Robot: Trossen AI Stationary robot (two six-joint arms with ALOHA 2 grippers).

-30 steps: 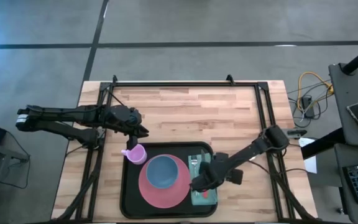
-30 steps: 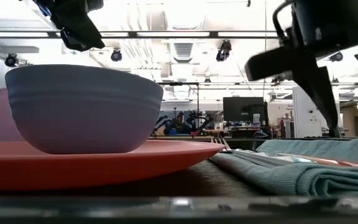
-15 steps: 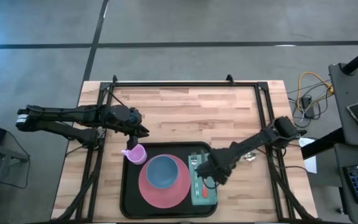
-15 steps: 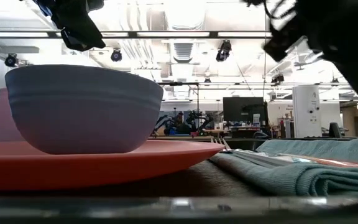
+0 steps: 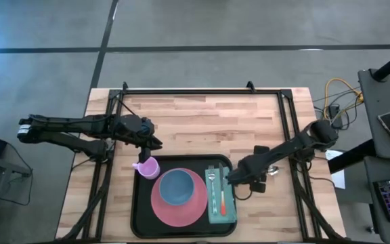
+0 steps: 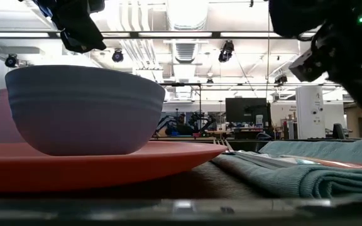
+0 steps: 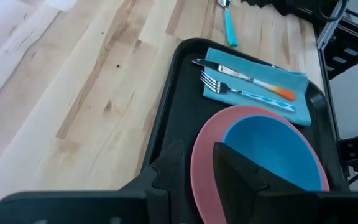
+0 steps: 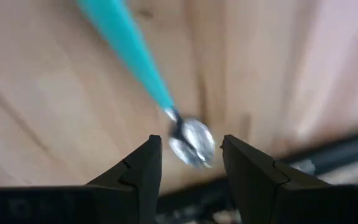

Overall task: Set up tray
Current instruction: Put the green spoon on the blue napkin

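Observation:
The black tray [image 5: 141,210] lies at the table's near middle. It carries the pink plate [image 5: 181,210] with the blue bowl [image 5: 176,186], a pink cup [image 5: 146,167] at its far-left corner, and a teal napkin [image 5: 226,207] with a fork [image 7: 241,93] and an orange-handled knife [image 7: 253,79] on it. A teal-handled spoon [image 8: 138,53] lies on the wood right of the tray [image 7: 230,28]. My right gripper [image 5: 234,177] hovers open over the spoon's bowl [image 8: 192,144]. My left gripper [image 5: 156,143] waits open above the cup.
Bare wood fills the table's far half [image 5: 202,115]. A black metal frame [image 5: 284,115] runs along the table's edges. Cables and a desk [image 5: 384,129] stand off the right side. In the low view both arms hang from above [image 6: 74,25], [image 6: 338,44].
My right gripper has drawn back from over the napkin, moving toward the table's right and far side and rising. It now stands at the tray's right rim, and the fork and knife on the napkin are uncovered. The left arm has kept still.

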